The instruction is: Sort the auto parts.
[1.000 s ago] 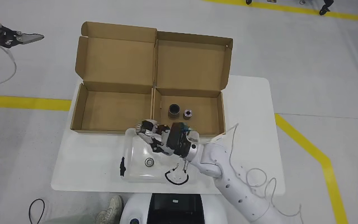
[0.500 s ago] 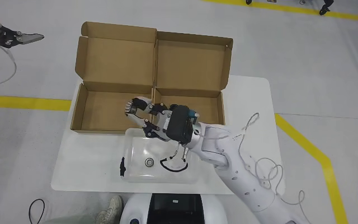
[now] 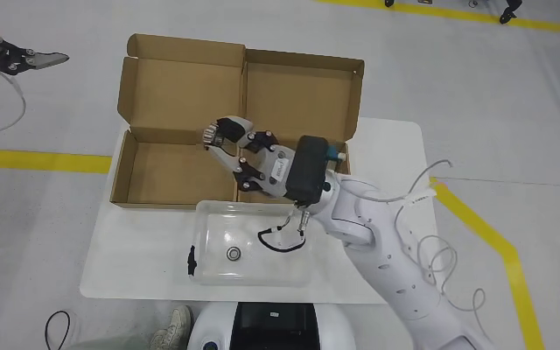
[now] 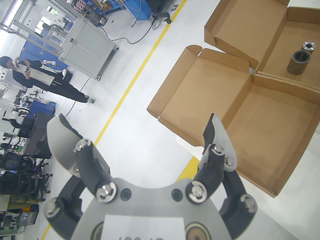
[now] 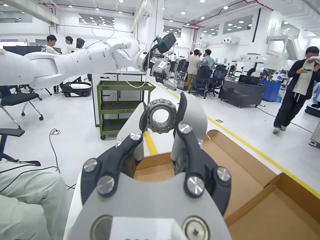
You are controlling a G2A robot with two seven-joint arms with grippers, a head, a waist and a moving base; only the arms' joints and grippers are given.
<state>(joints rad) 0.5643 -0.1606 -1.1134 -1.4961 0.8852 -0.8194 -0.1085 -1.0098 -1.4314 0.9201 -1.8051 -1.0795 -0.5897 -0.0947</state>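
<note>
My right gripper (image 5: 161, 119) is shut on a toothed metal bearing ring (image 5: 160, 118). In the top view this gripper (image 3: 219, 138) hangs above the far edge of the left cardboard box (image 3: 166, 175). The right cardboard box (image 4: 297, 33) holds a dark metal sleeve (image 4: 298, 62) and a small silver ring (image 4: 309, 46). On the near side of the boxes a clear tray (image 3: 210, 219) contains a small ring (image 3: 234, 253) and a black part (image 3: 191, 260). My left gripper (image 4: 136, 126) is open with nothing in it, off the table to the far left (image 3: 35, 58).
Both box lids stand open on the far side (image 3: 302, 92). A black cable (image 3: 280, 238) from the right wrist droops over the tray. The white table (image 3: 385, 166) is bare to the right of the boxes. The left arm (image 5: 75, 61) hangs high over the floor.
My right gripper has risen out of the tray with the bearing ring and hardly moved sideways. The left gripper has stayed put.
</note>
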